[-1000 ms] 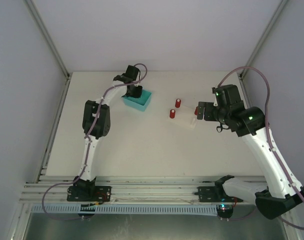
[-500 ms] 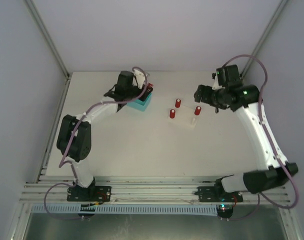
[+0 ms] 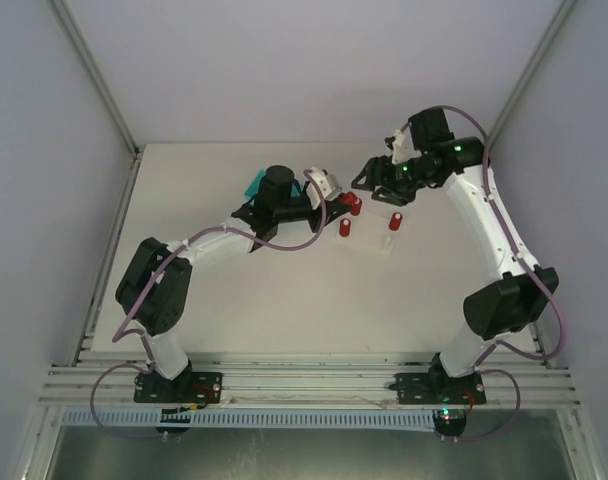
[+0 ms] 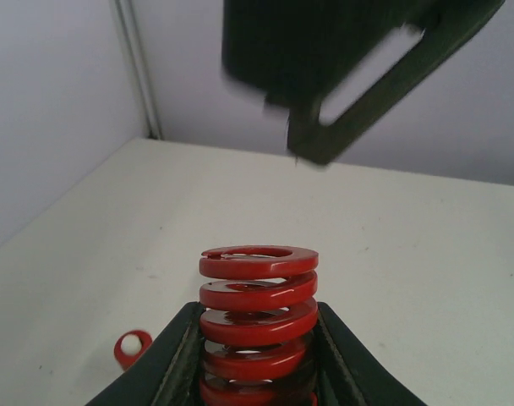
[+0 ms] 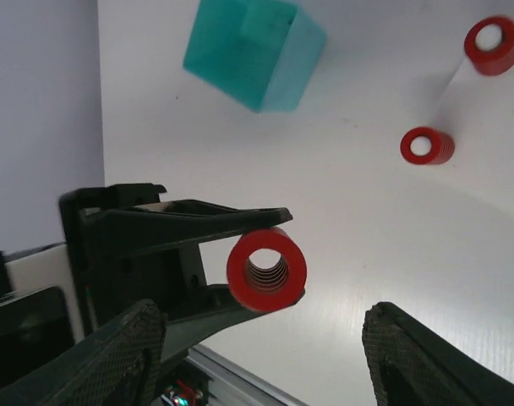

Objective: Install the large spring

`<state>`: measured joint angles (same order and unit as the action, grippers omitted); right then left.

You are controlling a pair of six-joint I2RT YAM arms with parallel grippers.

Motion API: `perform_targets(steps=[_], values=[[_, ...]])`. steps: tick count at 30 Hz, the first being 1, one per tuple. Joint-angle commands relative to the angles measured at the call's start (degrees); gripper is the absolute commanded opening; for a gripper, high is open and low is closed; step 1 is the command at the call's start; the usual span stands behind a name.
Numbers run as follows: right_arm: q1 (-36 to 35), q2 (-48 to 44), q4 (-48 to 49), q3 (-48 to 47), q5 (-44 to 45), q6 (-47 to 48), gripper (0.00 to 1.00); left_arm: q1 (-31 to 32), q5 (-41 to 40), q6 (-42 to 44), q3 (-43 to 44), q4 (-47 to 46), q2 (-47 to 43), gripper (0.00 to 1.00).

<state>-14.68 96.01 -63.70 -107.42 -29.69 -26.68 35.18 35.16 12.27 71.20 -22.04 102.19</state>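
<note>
My left gripper (image 3: pixel 339 206) is shut on the large red spring (image 4: pixel 259 317), which sticks out beyond its black fingers (image 4: pixel 168 364). It holds the spring above the table beside the clear base plate (image 3: pixel 380 244). My right gripper (image 3: pixel 369 180) is open and empty, just right of the spring and facing it. In the right wrist view the spring (image 5: pixel 266 269) shows end-on between the left gripper's fingers, and my right gripper's pads (image 5: pixel 113 355) stand wide apart. Three small red springs (image 3: pixel 345 228) (image 3: pixel 395 221) stand on the plate.
A teal box (image 3: pixel 254 186) sits at the back left, partly behind the left wrist; it also shows in the right wrist view (image 5: pixel 255 51). Small red springs (image 5: pixel 427 145) (image 5: pixel 492 45) lie below the right gripper. White walls and frame posts close in the table.
My left arm has swung right from the teal box to the plate, carrying the large spring. My right arm has moved up and left to face it.
</note>
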Motion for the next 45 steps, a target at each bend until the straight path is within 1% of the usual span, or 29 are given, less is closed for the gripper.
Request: perform_targets(steps=[1,4,6,8,11,14,16,17,20,21,23,24,25,26,27,28,32,35,38,41,45], values=[[-1.05,0.21,-2.53,2.33,-0.64,2.09,0.67,0.36,4.59,1.55,3.12,-6.3,-0.31,0.0],[-1.06,0.39,0.95,5.26,-1.45,2.94,0.65,0.59,5.28,2.46,3.04,-6.78,-0.62,0.0],[-1.18,1.67,2.09,4.54,-3.5,2.71,0.63,0.6,5.93,2.91,3.03,-6.75,-0.85,0.0],[-1.59,3.32,2.27,3.19,-4.8,2.47,0.59,0.66,6.02,3.08,3.13,-6.54,-0.85,0.0],[-2.79,4.62,2.55,3.08,-6.28,2.88,0.57,0.83,6.03,3.66,3.44,-6.03,-0.77,0.0],[-3.57,5.41,2.89,3.5,-7.31,2.99,0.53,1.03,6.4,4.14,3.4,-5.92,-0.85,0.0],[-3.82,5.51,3.81,3.72,-7.84,2.71,0.45,1.12,6.77,4.21,2.83,-6.57,-0.9,0.0],[-3.89,5.4,4.48,4.01,-7.87,2.5,0.39,1.16,6.91,4.1,2.5,-6.9,-0.86,0.0],[-3.87,4.16,6.01,5.03,-6.4,2.56,0.1,1.23,5.99,3.51,1.95,-7.27,-0.77,0.0],[-3.87,3.44,6.25,5.4,-5.25,2.91,0.02,1.17,4.98,2.77,1.49,-7.6,-0.88,0.01],[-3.87,1.86,6.71,6.45,-2.27,3.71,0.0,0.76,3.05,0.5,-0.54,-9.71,-1.17,0.2],[-3.87,0.75,6.78,7.15,1.1,4.14,0.0,0.44,2.06,-0.98,-2.34,-11.64,-1.28,0.35],[-3.87,0.23,6.1,7.58,3.43,4.59,0.0,-0.04,1.92,-2.72,-3.05,-12.87,-1.49,0.45],[-3.87,-0.65,5.12,8.06,9.18,5.13,0.0,-0.51,1.89,-4.25,-4.98,-13.87,-1.66,0.58],[-3.82,-1.35,4.26,8.96,13.45,5.55,0.0,-0.82,1.27,-5.38,-6.36,-14.53,-1.91,0.95],[-3.76,-2.32,3.83,10.26,17.29,5.98,0.0,-1.14,-0.55,-6.85,-7.79,-14.81,-2.36,1.0],[-3.76,-6.43,5.54,18.01,29.06,6.6,0.0,-2.02,-10.02,-9.87,-13.62,-13.05,-5.79,0.99],[-3.78,-8.0,6.97,22.18,34.63,6.38,0.0,-3.9,-17.14,-12.18,-15.91,-8.12,-8.99,0.99],[-3.59,-7.57,8.24,24.82,36.71,5.84,0.0,-6.47,-23.6,-14.4,-17.87,-3.71,-11.84,0.99],[-3.01,-5.98,9.84,25.89,36.17,4.14,0.0,-9.53,-30.19,-16.57,-19.35,-0.12,-14.54,0.99],[-2.74,-2.98,11.71,25.49,35.25,3.08,0.0,-14.66,-29.94,-16.81,-20.59,2.14,-16.81,0.99]])
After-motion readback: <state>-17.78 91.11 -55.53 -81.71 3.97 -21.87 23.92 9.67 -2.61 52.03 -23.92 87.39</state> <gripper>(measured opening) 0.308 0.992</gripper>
